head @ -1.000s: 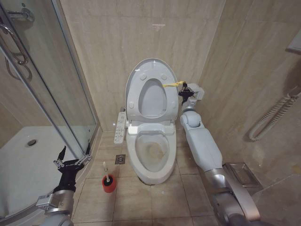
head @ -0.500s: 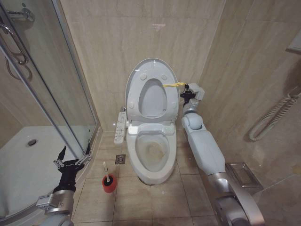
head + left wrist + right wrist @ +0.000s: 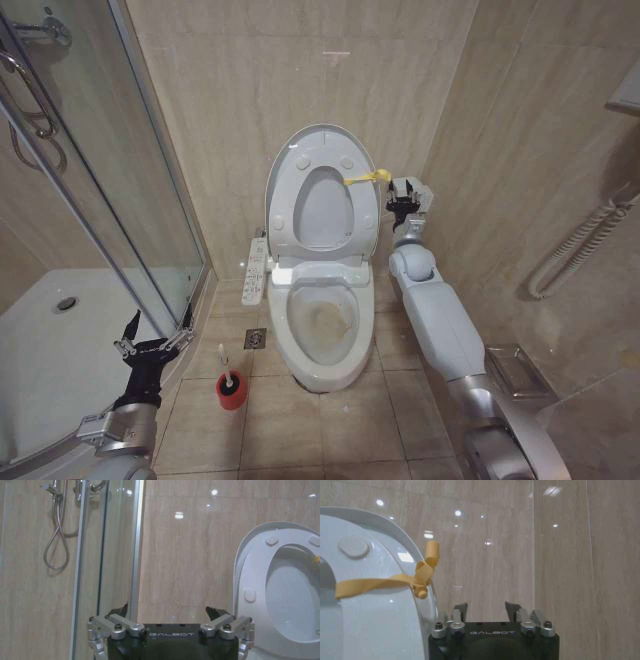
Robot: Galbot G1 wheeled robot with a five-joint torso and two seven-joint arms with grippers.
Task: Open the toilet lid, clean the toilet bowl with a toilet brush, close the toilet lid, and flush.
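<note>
1. Beige-tiled bathroom: the toilet lid stands upright against the wall.
2. The right gripper, jaws apart and empty, has backed away from the yellow strap; lid-opening appears complete.
3. The left gripper hangs spread wide near the toilet brush, which is untouched in its red holder.

The glossy white plastic oval toilet lid carries a yellow strap loop. The white ceramic toilet bowl shows a yellowish-brown stain inside. The white-handled, dark-bristled toilet brush sits in a small red cup holder. Beige veined tiles cover the walls.
</note>
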